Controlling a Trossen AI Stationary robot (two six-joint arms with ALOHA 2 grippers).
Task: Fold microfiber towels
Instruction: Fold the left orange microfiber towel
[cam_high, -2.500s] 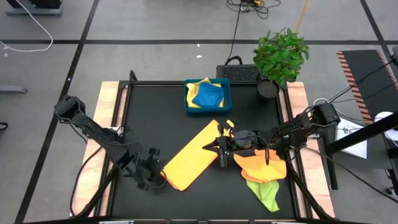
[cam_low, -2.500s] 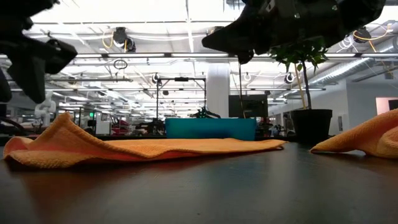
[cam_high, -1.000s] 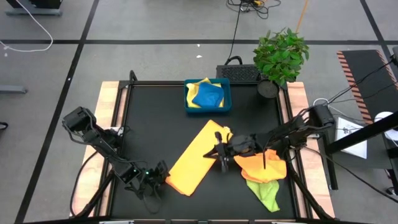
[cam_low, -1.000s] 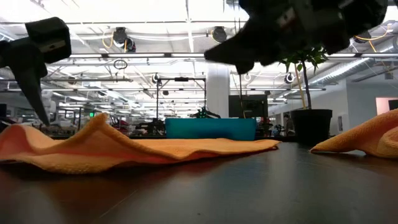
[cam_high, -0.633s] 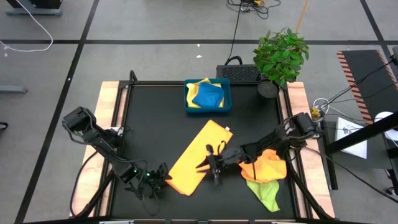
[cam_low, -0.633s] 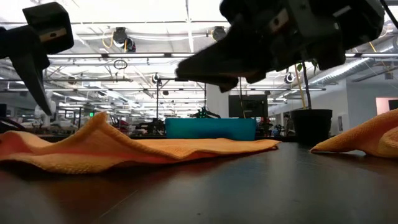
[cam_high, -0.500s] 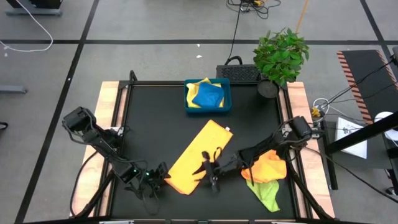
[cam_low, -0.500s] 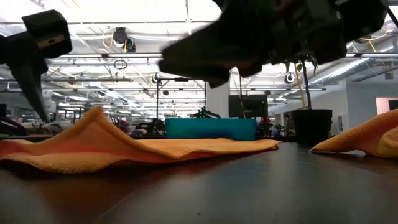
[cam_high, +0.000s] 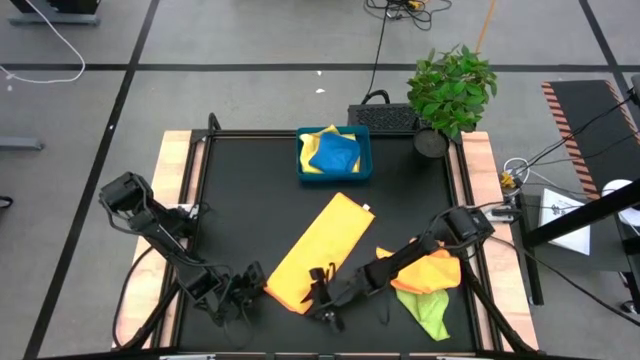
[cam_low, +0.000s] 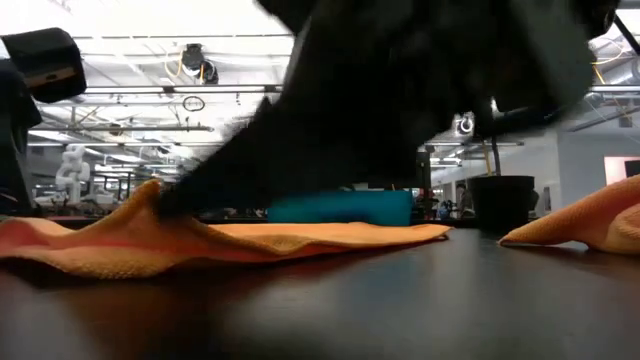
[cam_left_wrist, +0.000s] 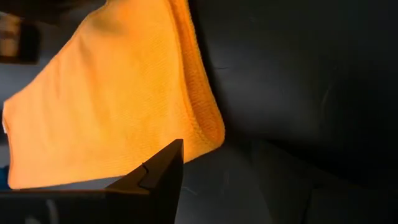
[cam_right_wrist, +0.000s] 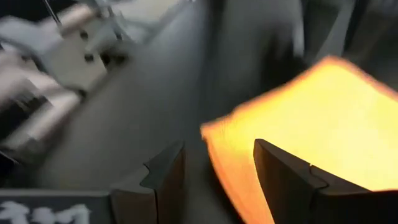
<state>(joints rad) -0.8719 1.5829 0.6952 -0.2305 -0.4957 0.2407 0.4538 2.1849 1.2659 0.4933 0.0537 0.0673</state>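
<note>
An orange-yellow microfiber towel (cam_high: 320, 245), folded into a long strip, lies slantwise across the black table. Its near end shows a raised ridge (cam_low: 150, 195) in the low view. My left gripper (cam_high: 250, 284) stands open just left of that near end, and the folded corner (cam_left_wrist: 208, 127) lies ahead of its finger (cam_left_wrist: 163, 174). My right gripper (cam_high: 318, 296) is open and low at the right side of the same end. The towel's corner (cam_right_wrist: 214, 134) lies just ahead of its gap (cam_right_wrist: 217, 168). My right gripper's fingertips (cam_low: 175, 198) reach the towel's raised ridge in the low view, coming in slanting down from the table's right. I cannot tell whether they touch the cloth.
A blue tray (cam_high: 301, 165) at the far middle holds a blue towel (cam_high: 336, 152) and a pale yellow one (cam_high: 318, 134). Crumpled orange (cam_high: 432, 268) and lime green (cam_high: 428, 312) towels lie at the near right under my right arm. A potted plant (cam_high: 452, 90) stands at the far right corner.
My right gripper has gone from the towel's far half toward the table's near edge and left, sinking low beside the towel's near end, and it has opened on the way. The towel's near end has shifted slightly toward the table's near edge and right.
</note>
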